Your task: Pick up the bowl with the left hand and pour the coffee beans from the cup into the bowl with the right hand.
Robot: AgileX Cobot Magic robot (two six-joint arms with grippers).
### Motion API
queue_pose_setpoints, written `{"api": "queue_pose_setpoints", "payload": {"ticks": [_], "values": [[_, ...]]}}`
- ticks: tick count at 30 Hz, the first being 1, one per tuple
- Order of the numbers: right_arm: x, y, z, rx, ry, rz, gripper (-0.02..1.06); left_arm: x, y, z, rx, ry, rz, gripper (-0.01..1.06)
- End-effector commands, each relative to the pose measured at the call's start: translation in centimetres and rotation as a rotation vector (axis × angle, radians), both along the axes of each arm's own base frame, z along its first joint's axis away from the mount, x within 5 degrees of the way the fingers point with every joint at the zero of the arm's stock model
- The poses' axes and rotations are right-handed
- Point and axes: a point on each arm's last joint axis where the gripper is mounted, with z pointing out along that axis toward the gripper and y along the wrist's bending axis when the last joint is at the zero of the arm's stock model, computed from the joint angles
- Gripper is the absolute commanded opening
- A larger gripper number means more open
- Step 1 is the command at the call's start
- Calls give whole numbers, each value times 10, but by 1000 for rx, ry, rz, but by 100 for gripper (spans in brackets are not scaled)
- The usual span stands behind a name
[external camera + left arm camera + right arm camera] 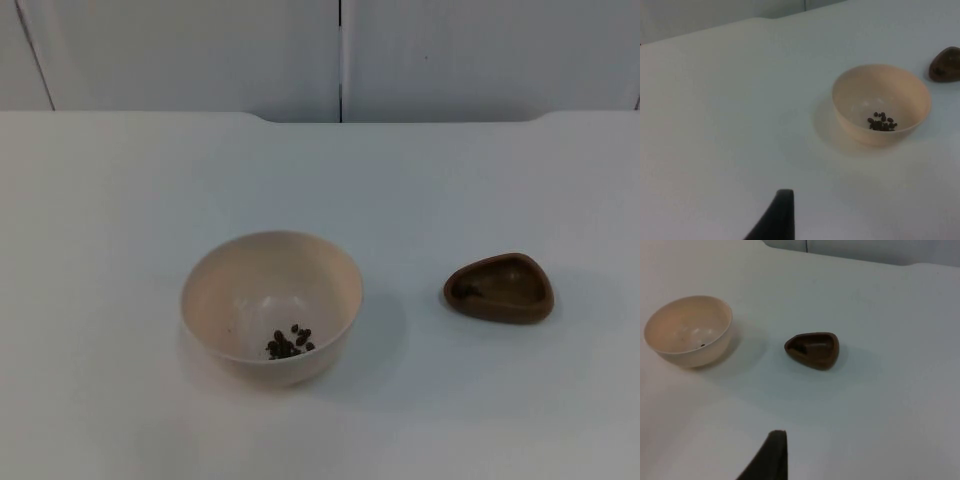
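bowl (271,305) upright on tabletop (120,200), coffee beans (288,343) inside | brown cup (499,288) beside it, apart | both well ahead of each end effector, untouched | left, right end effector spread: cannot tell

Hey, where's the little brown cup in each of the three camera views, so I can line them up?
Top view: the brown cup stands on the white table, right of the bowl.
Left wrist view: the cup is beyond the bowl, cut by the picture's edge.
Right wrist view: the cup stands apart from the bowl.
Shared landmark: the cream bowl.
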Motion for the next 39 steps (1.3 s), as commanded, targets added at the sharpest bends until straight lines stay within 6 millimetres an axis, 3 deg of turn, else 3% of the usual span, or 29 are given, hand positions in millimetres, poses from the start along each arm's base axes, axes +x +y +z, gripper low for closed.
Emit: {"api": "queue_pose_setpoints", "payload": {"ticks": [1, 9, 39], "values": [[1, 0, -2, -4, 0, -4, 105, 0, 0, -1, -1, 2, 7, 105], [1, 0, -2, -4, 0, -4, 105, 0, 0, -1, -1, 2, 17, 105], [1, 0, -2, 2, 3, -6, 105, 1, -2, -1, 0, 1, 390, 105]]}}
